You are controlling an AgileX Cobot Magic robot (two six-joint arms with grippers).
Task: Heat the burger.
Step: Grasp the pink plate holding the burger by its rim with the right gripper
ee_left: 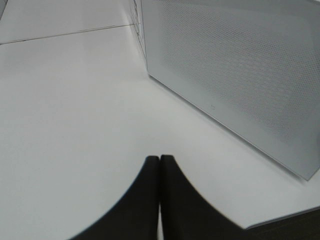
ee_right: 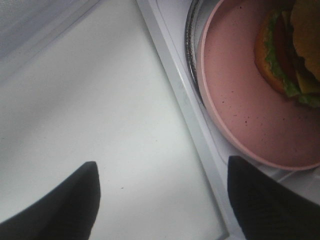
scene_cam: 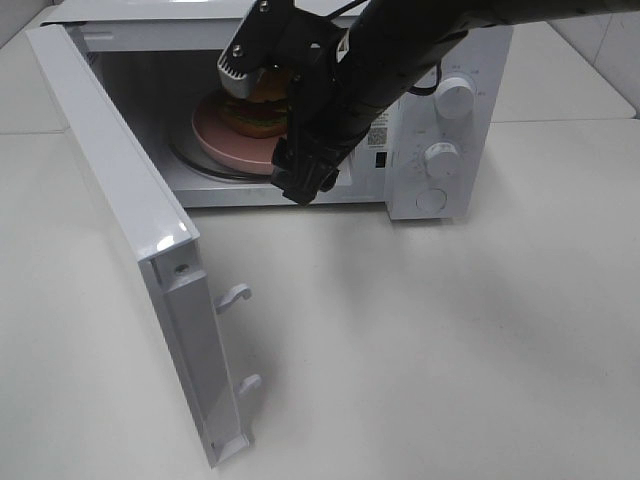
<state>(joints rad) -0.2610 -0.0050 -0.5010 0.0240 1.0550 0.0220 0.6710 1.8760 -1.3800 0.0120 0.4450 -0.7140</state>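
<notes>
One burger [ee_right: 295, 50], with brown bun, green lettuce, red tomato and yellow cheese, sits on a pink plate [ee_right: 240, 95] inside the microwave [scene_cam: 445, 110]. Only the right wrist view shows those layers clearly. The left gripper [ee_left: 160, 165] is pinched together; the right gripper [ee_right: 162, 167] is spread apart, empty.

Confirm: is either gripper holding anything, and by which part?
Nothing is held. The right gripper is open and empty near the pink speckled plate with the round golden-bun burger inside the white microwave; the left gripper is shut on nothing.
</notes>
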